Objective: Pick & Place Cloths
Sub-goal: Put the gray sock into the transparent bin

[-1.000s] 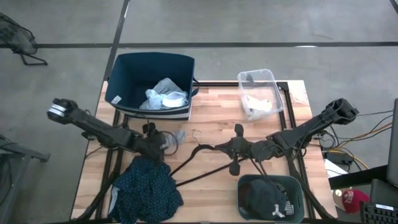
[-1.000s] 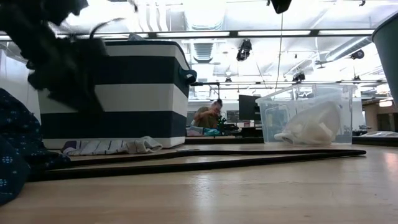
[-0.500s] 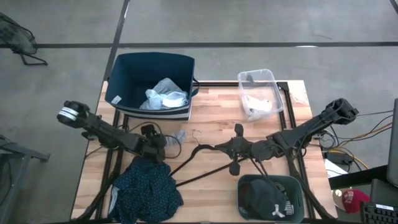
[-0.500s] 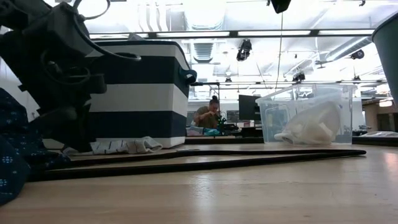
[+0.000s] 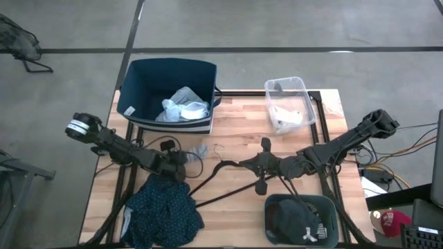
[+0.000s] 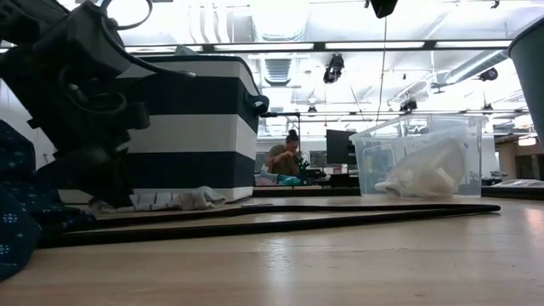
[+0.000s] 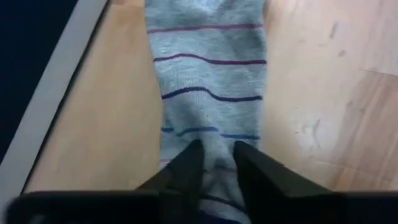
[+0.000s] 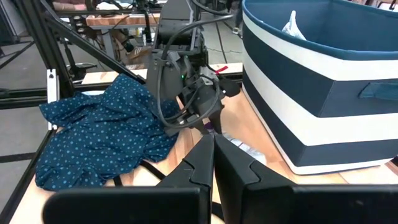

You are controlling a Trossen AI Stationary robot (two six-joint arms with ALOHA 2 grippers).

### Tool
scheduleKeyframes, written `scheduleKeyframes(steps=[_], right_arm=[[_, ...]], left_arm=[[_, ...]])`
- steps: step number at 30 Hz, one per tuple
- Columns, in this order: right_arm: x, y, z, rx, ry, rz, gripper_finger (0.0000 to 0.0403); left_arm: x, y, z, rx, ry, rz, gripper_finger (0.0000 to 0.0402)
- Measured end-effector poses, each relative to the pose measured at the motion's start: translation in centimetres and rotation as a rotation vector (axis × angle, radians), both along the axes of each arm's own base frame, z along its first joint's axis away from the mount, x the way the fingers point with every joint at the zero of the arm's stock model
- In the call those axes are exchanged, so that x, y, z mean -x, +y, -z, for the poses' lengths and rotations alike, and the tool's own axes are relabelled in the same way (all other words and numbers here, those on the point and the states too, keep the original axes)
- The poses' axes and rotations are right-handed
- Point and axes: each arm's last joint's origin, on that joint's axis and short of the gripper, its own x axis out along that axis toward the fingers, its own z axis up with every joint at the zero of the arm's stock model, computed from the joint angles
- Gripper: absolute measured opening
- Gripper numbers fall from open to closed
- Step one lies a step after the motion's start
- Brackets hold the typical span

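Note:
A grey sock (image 7: 208, 81) with thin purple and blue stripes lies flat on the wooden table (image 5: 235, 131), just in front of the striped blue bin (image 5: 169, 86). My left gripper (image 7: 214, 163) is down at the sock's near end (image 5: 200, 150) and closing on it. A dark teal dotted garment (image 5: 163, 211) lies at the table's near left. A pale blue shirt (image 5: 183, 105) sits in the blue bin. A black garment with a white logo (image 5: 301, 221) fills the dark bin at the near right. My right gripper (image 8: 213, 155) is shut at mid-table by the wire hanger (image 5: 221, 173). My left gripper is still closing its two fingers around the sock's end (image 7: 214, 140), a small ridge of fabric bunched in the narrow gap. The fingers slant down from the table's left and run along the sock. The rest of the sock lies slack on the table.
A clear plastic box (image 5: 291, 104) with white cloth stands at the far right. The thin black hanger stretches across mid-table between both grippers. A person sits far back in the room (image 6: 285, 157). Bare wood shows between the blue bin and the clear box.
My left gripper has come down to the table at the sock and moved a little toward the table's right edge. The sock stays on the table by the bin.

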Motion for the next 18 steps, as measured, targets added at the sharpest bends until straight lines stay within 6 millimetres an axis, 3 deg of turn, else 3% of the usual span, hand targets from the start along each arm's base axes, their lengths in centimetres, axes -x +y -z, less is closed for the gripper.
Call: scheduleKeyframes(steps=[5,18], right_arm=[[0.0,0.0,0.0,0.0,0.0,0.0,0.0008],[-0.7,0.1,1.1,0.043,0.039,0.014,0.0008]], left_arm=[[0.0,0.0,-0.3,0.0,-0.009,0.033,0.0017],[-3.3,-1.2,-4.3,-0.014,-0.171,0.145,0.0015]])
